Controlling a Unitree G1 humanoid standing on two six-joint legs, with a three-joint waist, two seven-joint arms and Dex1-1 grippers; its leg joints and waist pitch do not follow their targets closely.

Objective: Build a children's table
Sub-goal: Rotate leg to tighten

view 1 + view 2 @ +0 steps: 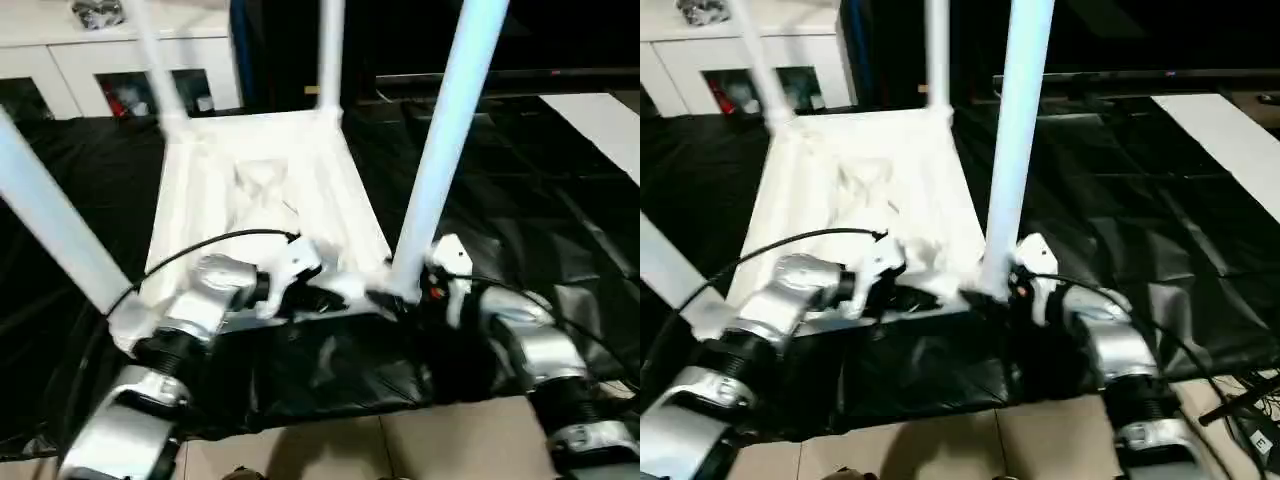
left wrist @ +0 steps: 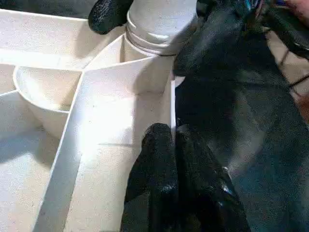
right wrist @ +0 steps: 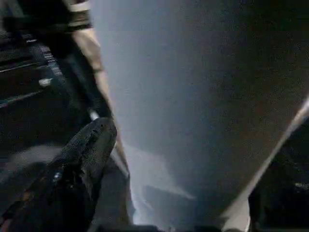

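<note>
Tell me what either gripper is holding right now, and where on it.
Left gripper is shut, its tips pinching the tabletop rim, gripping it. Right gripper straddles the base of the near right leg; whether it grips cannot be told.

The white table (image 1: 265, 190) lies upside down, ribbed underside up; four legs (image 1: 445, 150) stand in its corners.

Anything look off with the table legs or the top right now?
Nothing stands out. The table top lies upside down on the black sheet, and each of its four corners carries a leg, including the near right leg. No cracks or spills show.
</note>
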